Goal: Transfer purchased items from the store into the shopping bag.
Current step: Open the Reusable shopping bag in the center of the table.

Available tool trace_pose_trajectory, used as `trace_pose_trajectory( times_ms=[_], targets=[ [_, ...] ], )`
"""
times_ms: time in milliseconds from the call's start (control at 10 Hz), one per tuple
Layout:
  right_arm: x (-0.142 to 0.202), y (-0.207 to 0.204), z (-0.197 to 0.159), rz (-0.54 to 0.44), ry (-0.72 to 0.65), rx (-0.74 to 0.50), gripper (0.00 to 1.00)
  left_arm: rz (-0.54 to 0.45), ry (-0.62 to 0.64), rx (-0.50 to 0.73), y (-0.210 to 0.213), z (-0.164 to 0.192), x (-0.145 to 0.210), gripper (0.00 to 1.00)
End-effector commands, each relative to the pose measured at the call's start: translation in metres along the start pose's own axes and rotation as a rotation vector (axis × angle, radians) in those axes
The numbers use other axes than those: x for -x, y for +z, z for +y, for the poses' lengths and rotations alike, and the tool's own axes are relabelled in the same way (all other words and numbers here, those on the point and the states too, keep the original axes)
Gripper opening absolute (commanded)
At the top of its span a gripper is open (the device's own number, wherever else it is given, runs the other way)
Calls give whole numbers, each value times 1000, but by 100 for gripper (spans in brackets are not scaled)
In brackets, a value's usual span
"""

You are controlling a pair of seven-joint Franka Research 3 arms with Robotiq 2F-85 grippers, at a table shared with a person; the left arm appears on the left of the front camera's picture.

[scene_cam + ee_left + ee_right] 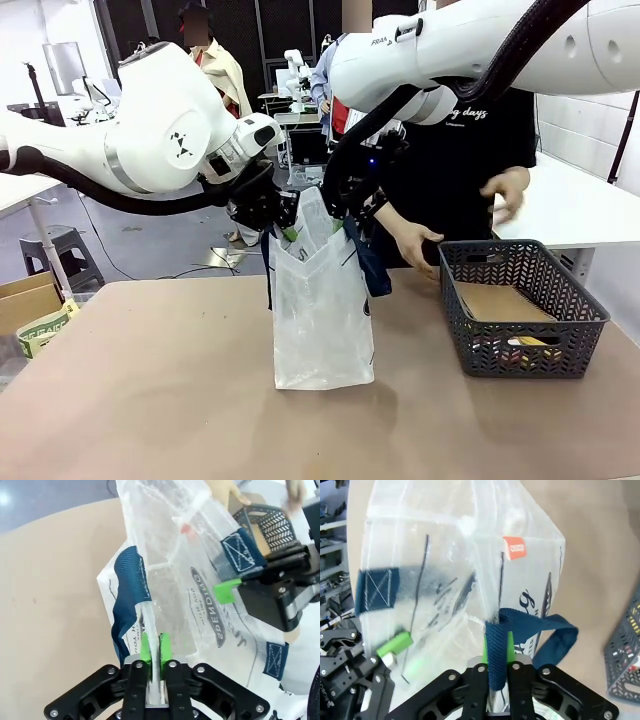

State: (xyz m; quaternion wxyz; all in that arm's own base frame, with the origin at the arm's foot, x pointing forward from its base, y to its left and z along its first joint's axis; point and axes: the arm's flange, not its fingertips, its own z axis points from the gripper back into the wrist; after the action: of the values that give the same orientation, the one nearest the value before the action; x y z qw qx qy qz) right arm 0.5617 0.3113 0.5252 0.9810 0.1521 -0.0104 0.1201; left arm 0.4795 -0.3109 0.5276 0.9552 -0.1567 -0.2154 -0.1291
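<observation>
The shopping bag point(322, 320) is pinched at the rim by the left gripper point(155, 652), and its navy strap point(535, 625) is clamped by the right gripper point(497, 652). "SPENDING" is printed on the bag; the orange tag point(515, 547) perhaps reads "asnop".

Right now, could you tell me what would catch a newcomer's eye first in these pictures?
The translucent shopping bag stands upright mid-table, held at its top from both sides: the left arm's jaws pinch its plastic rim, and the right arm's jaws pinch its navy strap handle. To its right on the table sits the dark grey mesh basket, with a person's hand beside its far left corner.
</observation>
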Motion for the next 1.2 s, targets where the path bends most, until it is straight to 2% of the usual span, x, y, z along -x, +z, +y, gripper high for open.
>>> trace_pose_trajectory(
  times_ms=[0, 300, 500, 900, 1100],
  targets=[
    [15, 2, -11, 35, 40, 59, 0, -11, 39, -54, 3, -1, 6, 0],
    [32, 16, -31, 7, 103, 60, 0, -52, 54, -133, 6, 6, 16, 0],
    [46, 19, -42, -38, 220, 96, 0, -72, 164, -210, 9, 0, 18, 0],
    [61, 17, -57, -113, 315, 133, 0, -163, 226, -317, 15, -10, 26, 0],
    [62, 21, -62, -145, 325, 107, 0, -153, 227, -287, 12, -8, 29, 0]
  ],
)
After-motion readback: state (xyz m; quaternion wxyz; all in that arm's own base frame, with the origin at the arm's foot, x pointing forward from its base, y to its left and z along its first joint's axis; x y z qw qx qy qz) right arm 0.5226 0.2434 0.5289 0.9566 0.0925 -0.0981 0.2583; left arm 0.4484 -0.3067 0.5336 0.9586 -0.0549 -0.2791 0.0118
